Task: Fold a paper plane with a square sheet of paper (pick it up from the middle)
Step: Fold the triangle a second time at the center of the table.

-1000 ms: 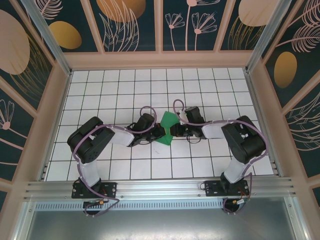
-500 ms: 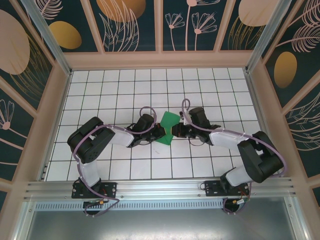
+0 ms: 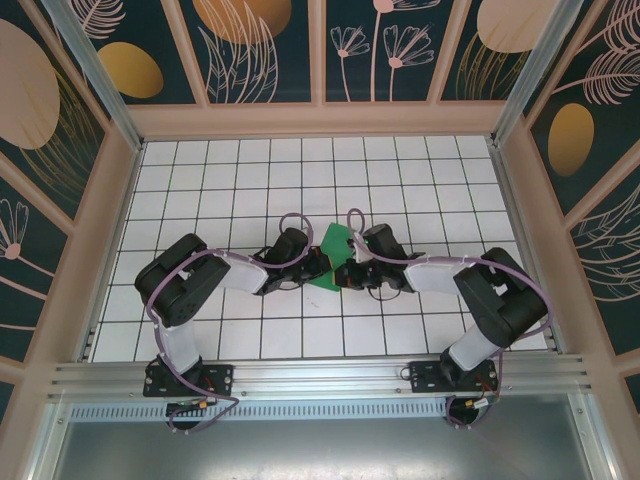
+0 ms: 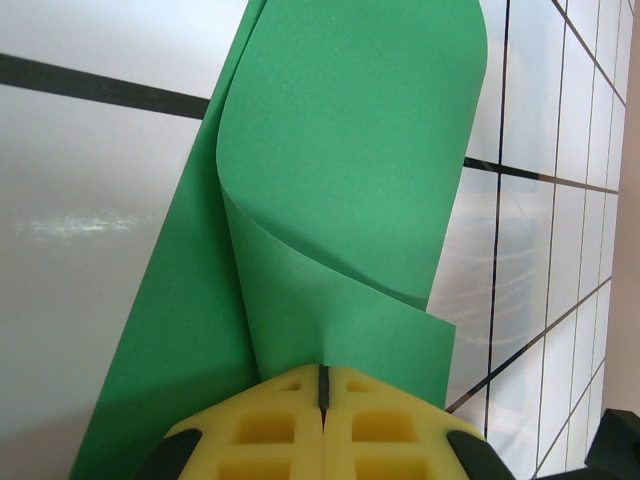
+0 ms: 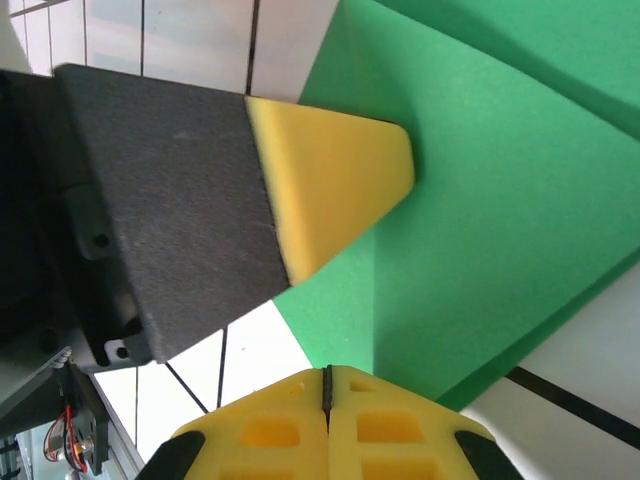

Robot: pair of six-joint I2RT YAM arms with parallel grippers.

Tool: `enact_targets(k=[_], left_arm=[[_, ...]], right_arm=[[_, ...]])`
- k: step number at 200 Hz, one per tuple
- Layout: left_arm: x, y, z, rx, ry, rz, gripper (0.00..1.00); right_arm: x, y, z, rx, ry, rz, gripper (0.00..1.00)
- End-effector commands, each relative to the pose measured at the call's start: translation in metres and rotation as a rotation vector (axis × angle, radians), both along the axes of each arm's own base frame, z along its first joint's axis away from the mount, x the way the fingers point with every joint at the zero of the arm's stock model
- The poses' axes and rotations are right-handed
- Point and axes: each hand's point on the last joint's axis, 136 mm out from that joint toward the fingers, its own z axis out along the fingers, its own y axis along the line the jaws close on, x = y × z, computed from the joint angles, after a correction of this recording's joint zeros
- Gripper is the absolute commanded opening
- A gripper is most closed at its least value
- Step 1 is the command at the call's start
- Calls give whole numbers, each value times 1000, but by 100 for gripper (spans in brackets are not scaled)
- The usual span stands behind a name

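**Green sheet pinched from both sides at mid-table**

I see the square sheet of paper (image 3: 337,245) partly folded at the middle of the tiled table (image 3: 250,180), its far part raised. On my left wrist camera one flap (image 4: 340,150) curls over the layer beneath. The left gripper (image 3: 320,268) reaches in low from the left, pads pressed together on the sheet's near edge (image 4: 322,385). The right gripper (image 3: 348,270) comes in from the right, closed on the sheet's corner (image 5: 326,385), just beside the left one's finger (image 5: 330,170).
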Motion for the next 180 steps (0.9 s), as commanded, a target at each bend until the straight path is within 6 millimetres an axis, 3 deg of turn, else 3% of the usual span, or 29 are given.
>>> enact_targets(k=[1,36,180], left_arm=[[-13,13,-31,87,73,6,7],[-13,12,-31,86,73,5,7],[-16,14,-34,93,77,-3,6]], right_arm=[[8,9,11,0,-25,-2,8],[6,13,2,-34,-4,12,9],[-1,-8,-35,-139,33,-1,9]])
